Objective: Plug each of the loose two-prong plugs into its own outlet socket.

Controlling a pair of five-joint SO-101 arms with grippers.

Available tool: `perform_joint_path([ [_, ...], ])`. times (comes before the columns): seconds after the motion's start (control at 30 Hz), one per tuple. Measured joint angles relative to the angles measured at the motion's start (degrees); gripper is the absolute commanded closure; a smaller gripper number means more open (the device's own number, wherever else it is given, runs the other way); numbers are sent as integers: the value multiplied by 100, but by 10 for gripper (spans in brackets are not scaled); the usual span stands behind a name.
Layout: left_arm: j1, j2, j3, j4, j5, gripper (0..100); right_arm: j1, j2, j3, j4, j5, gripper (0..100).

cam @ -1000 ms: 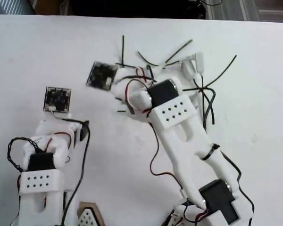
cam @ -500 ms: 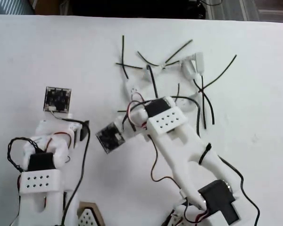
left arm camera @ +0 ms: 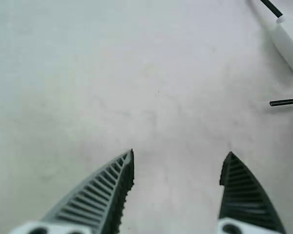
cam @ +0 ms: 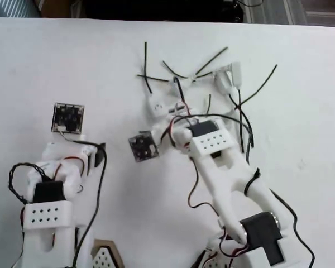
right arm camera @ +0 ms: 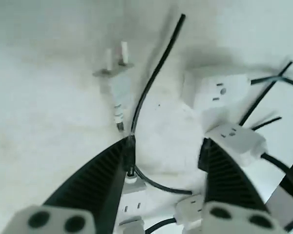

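Since a second ago the right arm (cam: 229, 178) has pulled back from the far cables toward the near side, then eased out a little again. Its wrist camera (cam: 143, 146) now sits left of the arm's head. The left arm (cam: 47, 190) has kept its place at the near left of the table (cam: 56, 56).

Over the clutter at mid-table, the right gripper (right arm camera: 166, 148) hangs with its jaws spread and nothing between them. A two-prong plug (right arm camera: 116, 78) lies flat on the table just ahead of one finger, unplugged, with its prongs pointing away from the gripper. Close beside the plug runs a black cable (right arm camera: 154, 78), down to that finger's tip; it seems to touch the tip, though the contact is hard to make out. One outlet socket (right arm camera: 217, 88) lies ahead of the gap, and a second socket (right arm camera: 232, 136) rests against the other finger. A third socket (right arm camera: 133, 204) lies beneath the gripper.

Seen from above, a white block (cam: 156, 104) lies just beyond the right arm's head among the black cables. It is an outlet socket.

The left gripper (left arm camera: 180, 156) is also spread wide over bare table, holding nothing. A white cabled piece (left arm camera: 290, 39) and a loose cable end (left arm camera: 285, 102) lie off to one side, well apart from its fingers.
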Motion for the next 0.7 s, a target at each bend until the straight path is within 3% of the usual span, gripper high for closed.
perform_joint_path([
  [0.17, 0, 0, 0, 0, 0, 718, 193, 0, 0, -9, -501, 849],
  [0.27, 0, 0, 0, 0, 0, 718, 211, 0, 0, -9, -1582, 857],
  [0.4, 0, 0, 0, 0, 0, 718, 202, 0, -9, 26, -4255, 857],
  [0.6, 0, 0, 0, 0, 0, 718, 176, 0, -325, 879, -8703, 857],
  [0.7, 0, 0, 0, 0, 0, 718, -9, 0, -352, 958, -10312, 812],
])
